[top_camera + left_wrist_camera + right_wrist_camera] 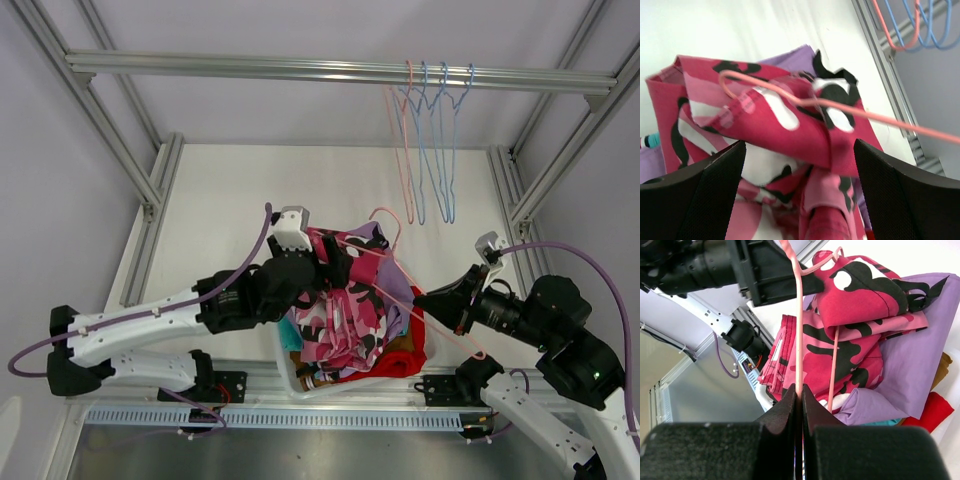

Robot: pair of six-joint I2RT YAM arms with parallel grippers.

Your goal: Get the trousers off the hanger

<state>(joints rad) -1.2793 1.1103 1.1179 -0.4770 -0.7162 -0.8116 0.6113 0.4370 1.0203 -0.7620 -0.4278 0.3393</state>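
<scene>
The right gripper (799,391) is seen clamped on the wire of the pink hanger (799,325); the left gripper (800,150) is spread wide around the pink camouflage trousers (785,125), which are draped over that hanger, above the lilac trousers (920,365) and red trousers (932,410) piled in a white bin (288,375).

The white bin (288,372) is almost wholly covered by garments. Only a sliver of the teal trousers (880,423) is seen under the lilac trousers (920,340); the mustard-brown trousers (942,369) are largely hidden. The pink hanger (880,117) is cut off by the left wrist view's right edge.
</scene>
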